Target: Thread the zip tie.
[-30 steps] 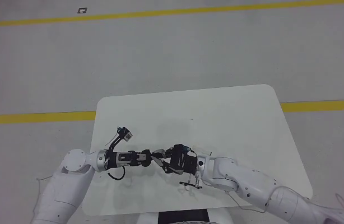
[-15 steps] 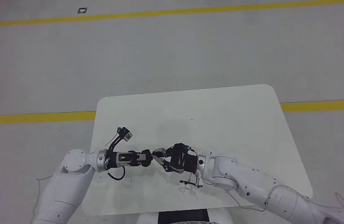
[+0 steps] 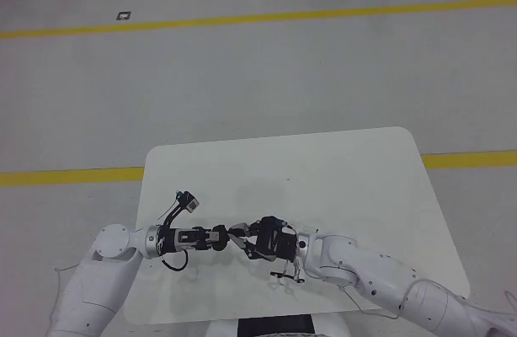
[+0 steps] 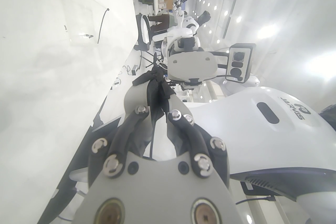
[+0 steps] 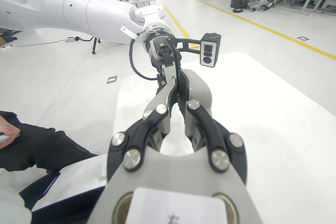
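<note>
White tabletop (image 3: 351, 168) with rounded corners, on a grey floor (image 3: 258, 84) crossed by yellow lines (image 3: 242, 18). Both arms met low and left of centre in the top view, about midway between the table's near and far edges.

In the left wrist view, the left gripper (image 4: 155, 87) had its fingers drawn in narrow. A thin black strand, taken to be the zip tie (image 4: 153, 130), ran from between them back toward the palm.

In the right wrist view, the right gripper (image 5: 173, 86) was likewise pinched narrow, its ribbed pads (image 5: 183, 93) almost touching and aimed straight at the other gripper's tips. What lay between those pads could not be made out (the tie being thin and as dark as the rubber).

The grippers stood tip to tip, apparently so that the tie's tail and its head lay on one line. Holding it clear of the table would leave both ends free to turn.

The step in hand appeared to be alignment, with the tail not yet visibly through the head. A short, straight feed would be needed, since any twist in so thin a strap could send the tail past the slot.
</note>
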Action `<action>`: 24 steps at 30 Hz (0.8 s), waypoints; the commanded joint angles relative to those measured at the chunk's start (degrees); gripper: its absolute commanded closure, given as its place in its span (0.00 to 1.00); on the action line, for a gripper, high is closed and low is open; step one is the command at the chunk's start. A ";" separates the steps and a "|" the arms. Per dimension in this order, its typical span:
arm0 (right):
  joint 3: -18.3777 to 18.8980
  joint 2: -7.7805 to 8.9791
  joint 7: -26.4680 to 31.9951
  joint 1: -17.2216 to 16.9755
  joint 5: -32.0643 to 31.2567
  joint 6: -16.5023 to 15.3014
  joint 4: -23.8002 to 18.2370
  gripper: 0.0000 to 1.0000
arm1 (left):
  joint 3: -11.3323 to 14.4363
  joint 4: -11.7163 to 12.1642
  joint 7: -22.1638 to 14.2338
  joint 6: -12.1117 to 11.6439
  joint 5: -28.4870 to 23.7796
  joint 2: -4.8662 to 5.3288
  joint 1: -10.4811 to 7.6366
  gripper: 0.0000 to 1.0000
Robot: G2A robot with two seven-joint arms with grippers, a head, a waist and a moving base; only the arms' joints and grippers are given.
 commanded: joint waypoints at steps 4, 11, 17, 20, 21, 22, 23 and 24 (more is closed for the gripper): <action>-0.21 0.00 0.17 0.01 0.12 0.00 -0.02 1.00 | 0.00 0.00 0.00 0.00 0.00 0.00 0.00 1.00; -0.61 -0.03 0.05 0.24 0.44 0.00 0.18 1.00 | 0.00 0.00 0.00 0.00 0.00 0.00 0.00 1.00; -1.09 -0.14 -0.13 0.50 0.71 0.00 0.67 1.00 | 0.00 0.00 0.00 0.00 0.00 0.00 0.00 1.00; -1.21 -0.21 -0.28 0.61 0.80 0.00 0.88 1.00 | 0.00 0.00 0.00 0.00 0.00 0.00 0.00 1.00; -1.24 -0.23 -0.33 0.64 0.79 0.00 0.94 1.00 | 0.00 0.00 0.00 0.00 0.00 0.00 0.00 1.00; -1.24 -0.24 -0.36 0.66 0.78 0.00 1.01 1.00 | 0.00 0.00 0.00 0.00 0.00 0.00 0.00 1.00; -1.23 -0.25 -0.41 0.67 0.77 0.00 1.07 1.00 | 0.00 0.00 0.00 0.00 0.00 0.00 0.00 1.00; -1.19 -0.25 -0.49 0.69 0.76 0.00 1.13 1.00 | 0.00 0.00 0.00 0.00 0.00 0.00 0.00 1.00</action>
